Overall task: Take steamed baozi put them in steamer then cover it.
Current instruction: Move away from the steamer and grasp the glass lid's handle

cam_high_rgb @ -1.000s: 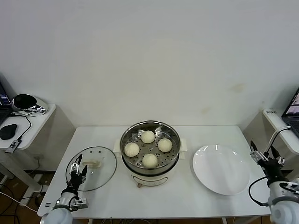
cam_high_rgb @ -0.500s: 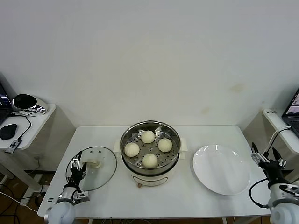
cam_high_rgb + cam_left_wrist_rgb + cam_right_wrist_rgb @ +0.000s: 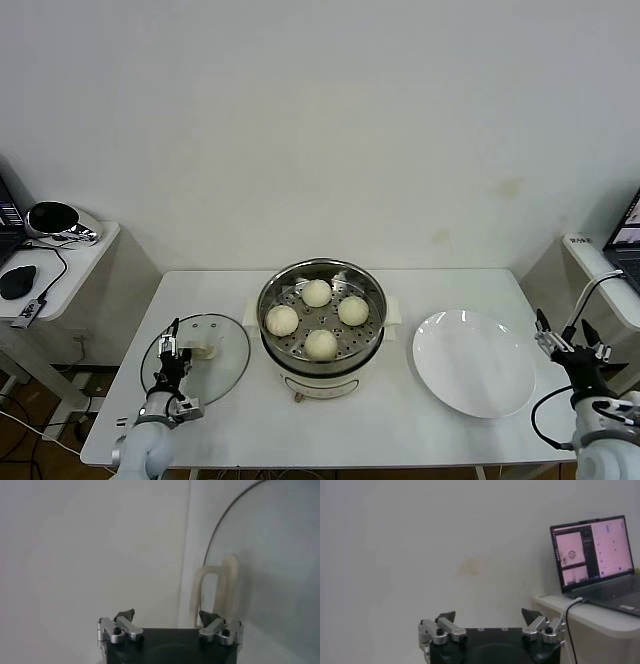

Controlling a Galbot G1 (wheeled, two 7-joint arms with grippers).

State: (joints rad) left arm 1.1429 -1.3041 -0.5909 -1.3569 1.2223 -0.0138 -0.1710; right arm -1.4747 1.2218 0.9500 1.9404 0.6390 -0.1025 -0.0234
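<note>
Four baozi [image 3: 318,317] sit in the steamer [image 3: 321,327]. The left gripper [image 3: 172,349], fingers wide, hovers over the cover [image 3: 196,360]; its wrist view shows the handle [image 3: 216,593]. The right gripper [image 3: 566,335] idles wide beside the plate [image 3: 473,362].

Each gripper, left [image 3: 167,616] and right [image 3: 489,615], has a black body behind the jaws, silver knuckle blocks with black screws, and dark pointed tips. Grey-white rounded forearms sit behind; a black cable loops beside the right one.
</note>
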